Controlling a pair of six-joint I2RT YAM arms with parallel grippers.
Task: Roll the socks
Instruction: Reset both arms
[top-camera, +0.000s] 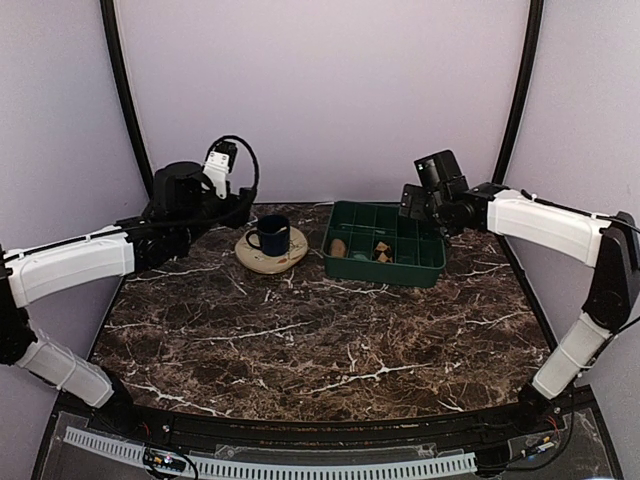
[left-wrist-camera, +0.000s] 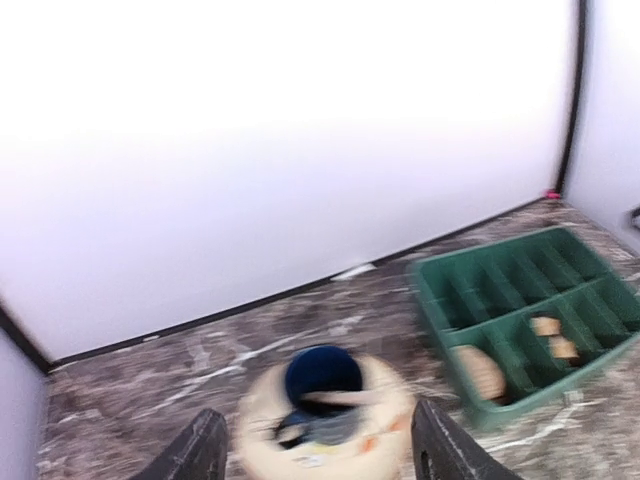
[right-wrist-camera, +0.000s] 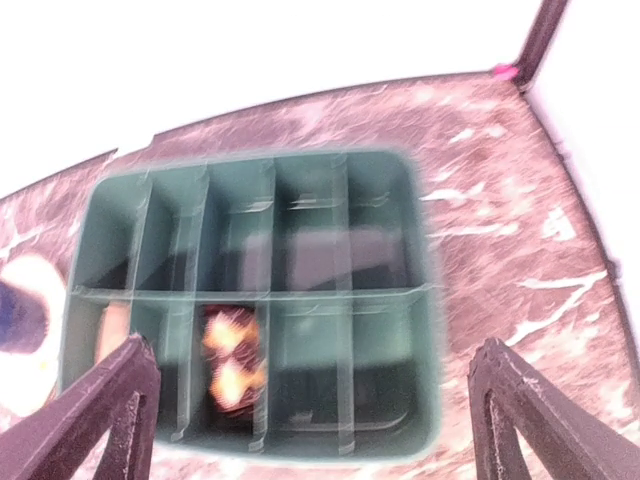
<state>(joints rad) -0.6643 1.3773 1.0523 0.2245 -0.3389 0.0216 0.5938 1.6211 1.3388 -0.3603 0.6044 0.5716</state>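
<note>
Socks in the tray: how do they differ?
The tan sock is plain; the argyle sock is patterned. The tan sock sits at the tray's left end, the argyle sock nearer its middle. The tan sock looks like one lump, the argyle sock two. Both lie in its near row.

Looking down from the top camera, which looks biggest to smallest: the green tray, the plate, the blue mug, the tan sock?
1. green tray
2. plate
3. blue mug
4. tan sock

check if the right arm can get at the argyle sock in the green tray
Probably yes: the right gripper hangs open above the green tray, and the argyle sock lies uncovered in its compartment. Divider walls might crowd the fingers.
</note>
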